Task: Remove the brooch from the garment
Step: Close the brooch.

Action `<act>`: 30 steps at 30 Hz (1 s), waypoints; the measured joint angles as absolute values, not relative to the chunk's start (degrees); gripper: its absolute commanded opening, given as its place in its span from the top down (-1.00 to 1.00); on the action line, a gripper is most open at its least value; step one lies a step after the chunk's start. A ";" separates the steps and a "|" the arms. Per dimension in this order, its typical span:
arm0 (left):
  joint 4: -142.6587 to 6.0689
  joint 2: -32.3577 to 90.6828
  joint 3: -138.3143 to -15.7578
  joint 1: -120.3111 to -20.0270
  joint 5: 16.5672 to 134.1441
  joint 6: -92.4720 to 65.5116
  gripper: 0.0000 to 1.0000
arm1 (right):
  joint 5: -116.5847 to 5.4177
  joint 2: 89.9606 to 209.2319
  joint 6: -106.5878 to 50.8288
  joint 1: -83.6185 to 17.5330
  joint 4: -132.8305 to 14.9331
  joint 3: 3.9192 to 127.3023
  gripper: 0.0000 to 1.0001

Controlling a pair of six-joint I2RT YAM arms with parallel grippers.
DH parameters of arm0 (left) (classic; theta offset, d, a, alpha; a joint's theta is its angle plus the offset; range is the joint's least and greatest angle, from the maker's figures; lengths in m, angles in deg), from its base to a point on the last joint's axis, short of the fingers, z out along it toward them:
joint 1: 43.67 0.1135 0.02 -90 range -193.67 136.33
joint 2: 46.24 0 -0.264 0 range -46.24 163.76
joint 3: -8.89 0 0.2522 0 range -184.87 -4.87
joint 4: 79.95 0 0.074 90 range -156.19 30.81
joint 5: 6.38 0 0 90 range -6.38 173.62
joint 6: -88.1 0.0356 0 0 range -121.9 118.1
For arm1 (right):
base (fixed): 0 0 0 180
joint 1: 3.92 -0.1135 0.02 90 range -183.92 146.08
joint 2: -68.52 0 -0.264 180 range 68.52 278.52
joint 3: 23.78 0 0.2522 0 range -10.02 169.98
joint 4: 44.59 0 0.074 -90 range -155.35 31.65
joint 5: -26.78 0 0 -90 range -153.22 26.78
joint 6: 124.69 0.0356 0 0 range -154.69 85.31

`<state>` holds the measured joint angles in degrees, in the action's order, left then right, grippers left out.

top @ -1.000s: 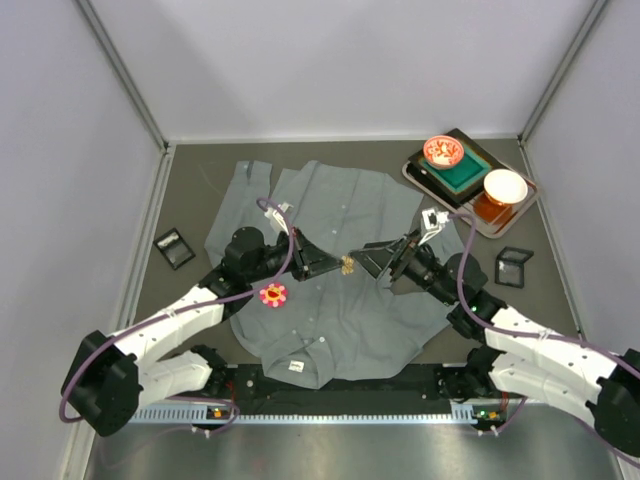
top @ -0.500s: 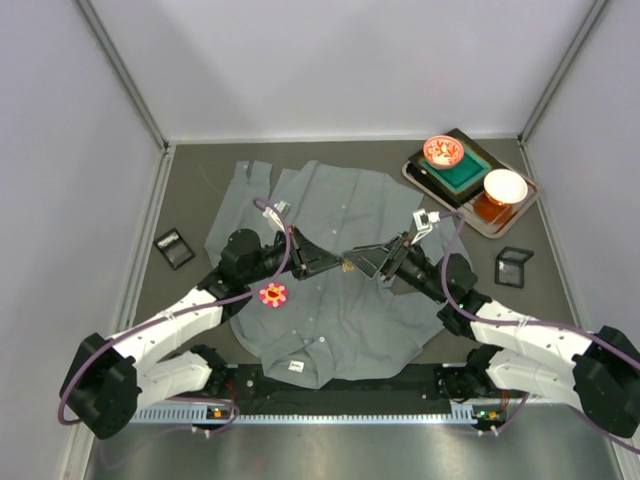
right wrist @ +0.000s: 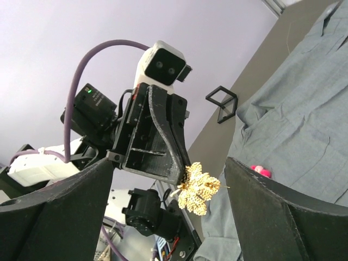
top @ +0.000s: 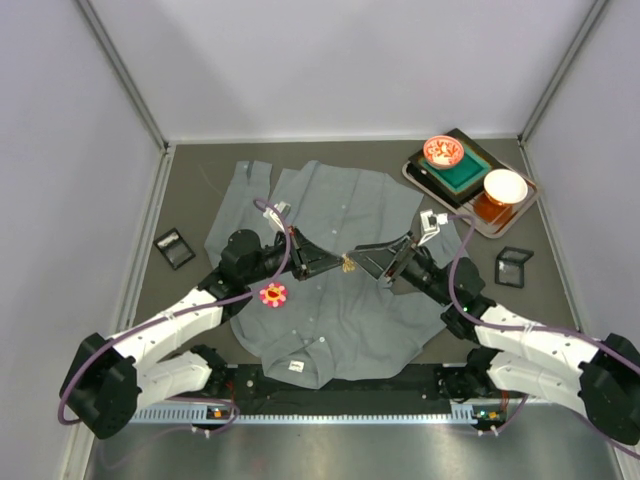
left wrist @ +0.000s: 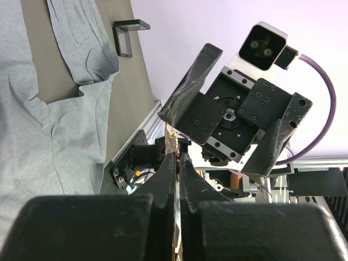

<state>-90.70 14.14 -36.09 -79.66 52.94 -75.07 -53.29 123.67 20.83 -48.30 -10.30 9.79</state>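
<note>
While the shirt (top: 350,205) lies spread flat on the dark table (top: 190,190), collar toward the arm bases, the left gripper (top: 338,264) holds a gold brooch (top: 347,263) in the air over the shirt's middle. Its fingers are pinched narrow on the brooch's lower edge. In the left wrist view the brooch (left wrist: 171,142) sticks up from the fingertips (left wrist: 167,163), with the shirt (left wrist: 32,136) well below it.

The right gripper (top: 368,262) faces the left one from just beside it, its fingers spread wide and gripping nothing. One finger's tip (left wrist: 169,111) comes very near the brooch; whether they touch cannot be told. From the right wrist, the leaf-shaped brooch (right wrist: 197,187) hangs at the tip of the left gripper (right wrist: 182,182) against the dark table and the shirt's edge, between the right arm's own wide-set fingers (right wrist: 283,217).

A pink flower pin (top: 272,294) sits on the shirt beside the left arm. At the table's far right a tray (top: 415,172) carries a red-patterned bowl (top: 442,151), a white bowl (top: 504,185) and a green pad (top: 462,172). Two small black stands (top: 174,248) (top: 514,266) rest on the table, one off each side of the shirt.
</note>
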 measured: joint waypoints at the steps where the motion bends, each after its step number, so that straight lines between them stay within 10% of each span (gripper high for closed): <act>1: -90.70 14.14 -36.09 -79.66 52.96 -75.09 1.00 | -53.29 123.21 20.70 -48.32 -10.48 9.79 -0.64; 30: -91.88 15.58 -35.15 -79.55 53.20 -75.92 1.00 | -56.68 124.22 18.80 -52.45 -11.44 9.99 -0.59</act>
